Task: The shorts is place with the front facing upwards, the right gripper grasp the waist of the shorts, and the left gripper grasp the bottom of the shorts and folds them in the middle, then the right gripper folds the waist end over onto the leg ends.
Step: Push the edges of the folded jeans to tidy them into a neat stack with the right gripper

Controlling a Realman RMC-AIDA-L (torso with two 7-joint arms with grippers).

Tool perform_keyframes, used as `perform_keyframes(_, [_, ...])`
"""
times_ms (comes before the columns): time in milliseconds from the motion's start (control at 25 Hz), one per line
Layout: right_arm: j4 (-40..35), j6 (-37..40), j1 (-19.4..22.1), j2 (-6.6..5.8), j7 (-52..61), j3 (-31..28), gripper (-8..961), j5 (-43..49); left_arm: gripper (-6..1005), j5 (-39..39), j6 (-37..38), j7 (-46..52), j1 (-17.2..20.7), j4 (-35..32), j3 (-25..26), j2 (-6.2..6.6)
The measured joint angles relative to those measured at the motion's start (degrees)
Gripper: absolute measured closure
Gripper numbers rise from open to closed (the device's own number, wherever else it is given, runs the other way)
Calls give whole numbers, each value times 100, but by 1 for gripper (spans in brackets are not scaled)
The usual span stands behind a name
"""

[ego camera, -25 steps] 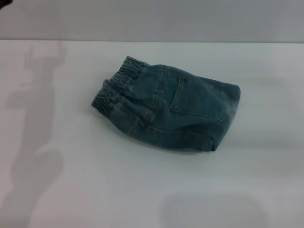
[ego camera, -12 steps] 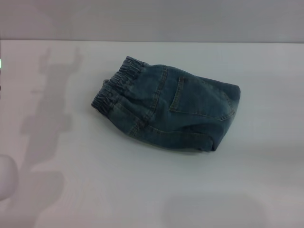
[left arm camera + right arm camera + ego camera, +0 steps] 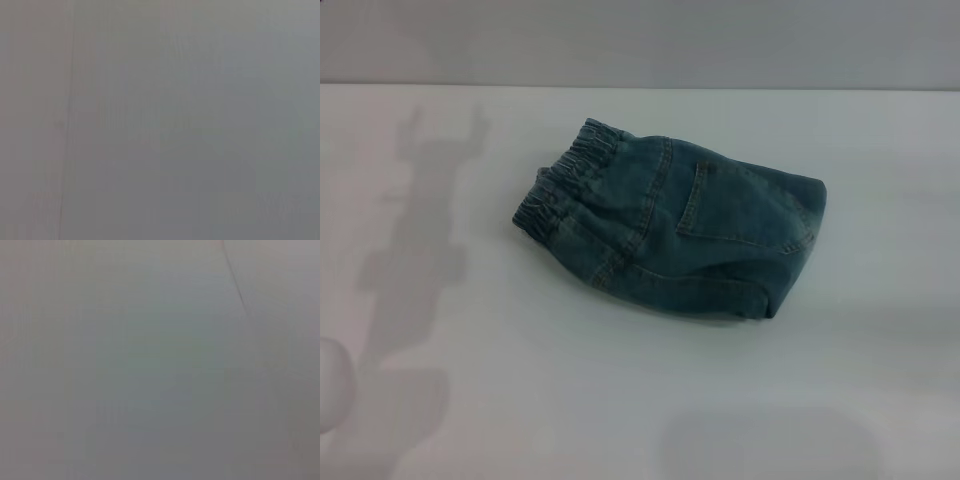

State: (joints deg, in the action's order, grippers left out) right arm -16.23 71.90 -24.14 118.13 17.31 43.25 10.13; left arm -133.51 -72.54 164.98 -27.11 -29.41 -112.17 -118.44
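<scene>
The shorts lie in a compact folded bundle in the middle of the white table, seen in the head view. The waist of the shorts, a dark gathered elastic band, points to the far left. A square stitched pocket faces up on the top layer. The right end of the bundle is rounded, and I cannot tell the leg ends apart within it. Neither gripper shows in any view. Only a rounded white part of the left arm pokes in at the left edge. Both wrist views show plain grey surface.
The left arm casts a shadow on the table left of the shorts. Another soft shadow lies at the table's near edge. A grey wall rises behind the far table edge.
The shorts have not moved. A white part of the left arm came in at the lower left edge, then shifted slightly. The arm's shadow shifted toward the shorts.
</scene>
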Motion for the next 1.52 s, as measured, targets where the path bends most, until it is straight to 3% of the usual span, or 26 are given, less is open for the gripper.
perform_keyframes(520, [158,21,27,53,7,8,389,23,156,1,-124,4,192,-34,-139,-12])
perform_keyframes(840, [287,26,85,52,-27,-5,390,23,156,10,-200,8,577,-39,-450,-20])
perform_keyframes(1520, [440,25,97,61,19,76,388,18,156,14,-297,8,646,-33,-735,-29])
